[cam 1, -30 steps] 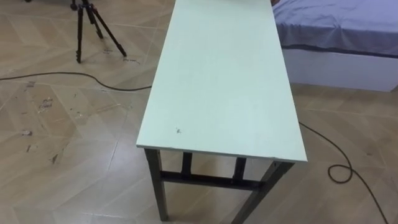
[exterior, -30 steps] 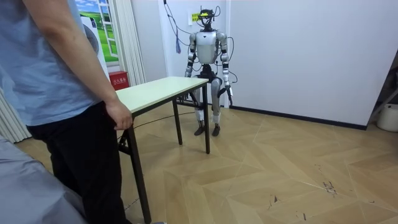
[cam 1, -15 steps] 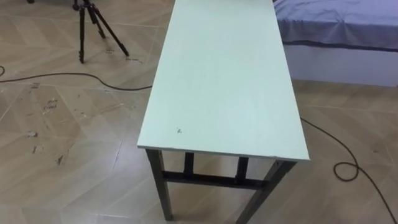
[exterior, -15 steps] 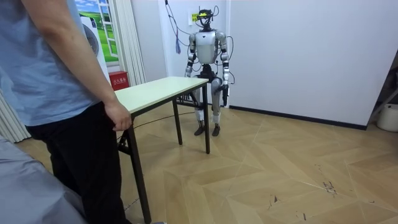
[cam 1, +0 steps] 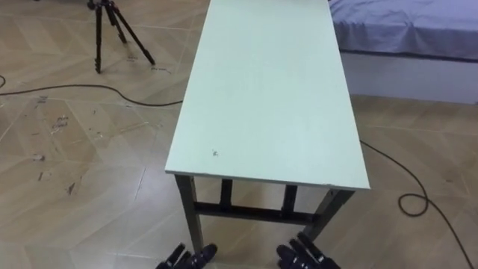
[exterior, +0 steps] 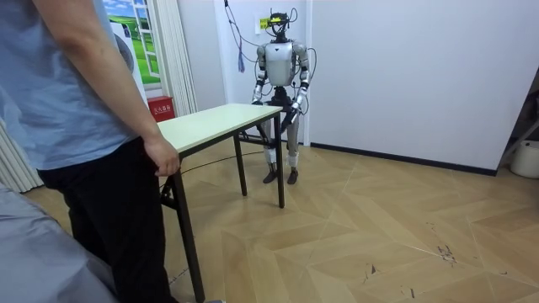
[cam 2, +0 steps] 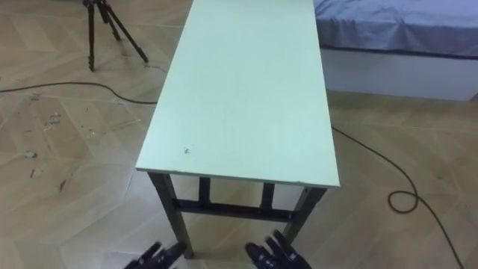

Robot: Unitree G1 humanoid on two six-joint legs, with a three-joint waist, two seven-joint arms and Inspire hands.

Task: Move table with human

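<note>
No legible text anywhere; white marks on the red box (exterior: 160, 108) unreadable

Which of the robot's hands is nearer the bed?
Right. The right hand is by the table's near right corner, on the bed's side; the left hand is by the near left corner, farther off.

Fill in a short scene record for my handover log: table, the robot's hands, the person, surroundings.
table: pale top, dark legs
robot: stands at one short end
left hand: open, below the near edge, off the top
right hand: open, same
person: opposite end; person's hand at the table's corner
nearby: tripod on robot's left, bed on its right
</note>
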